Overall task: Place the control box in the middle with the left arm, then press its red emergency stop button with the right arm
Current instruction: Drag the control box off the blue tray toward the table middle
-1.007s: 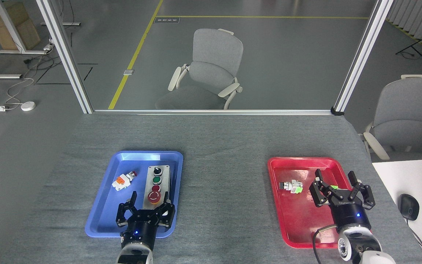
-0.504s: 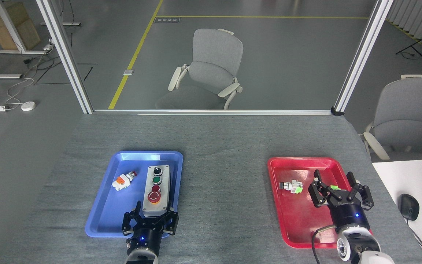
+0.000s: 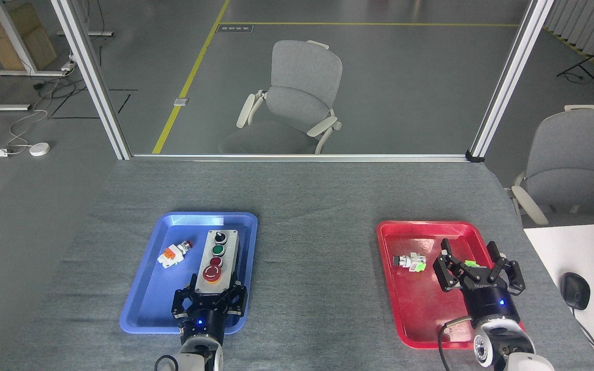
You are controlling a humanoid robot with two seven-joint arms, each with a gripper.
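Control box point(image 3: 216, 262) sits in blue tray point(image 3: 145, 299), right half, long axis running near-far, near end looks tipped up a bit. Top row far to near: black knob, green button, small red button, e-stop point(image 3: 212, 273) nearest. Left gripper point(image 3: 210, 292) at box's near end, fingers clamped on either side of it, gripping the box. Loose orange-white push-button point(image 3: 173, 253) left of box in same tray, apart from it. Middle point(image 3: 315, 268) of grey cloth between trays is bare. Right gripper point(image 3: 475, 263) hovers over red tray point(image 3: 421, 319), fingers spread, holding nothing. Small green-white part point(image 3: 410, 262) just left of it in red tray. Mouse point(image 3: 575, 290) on white desk far right.
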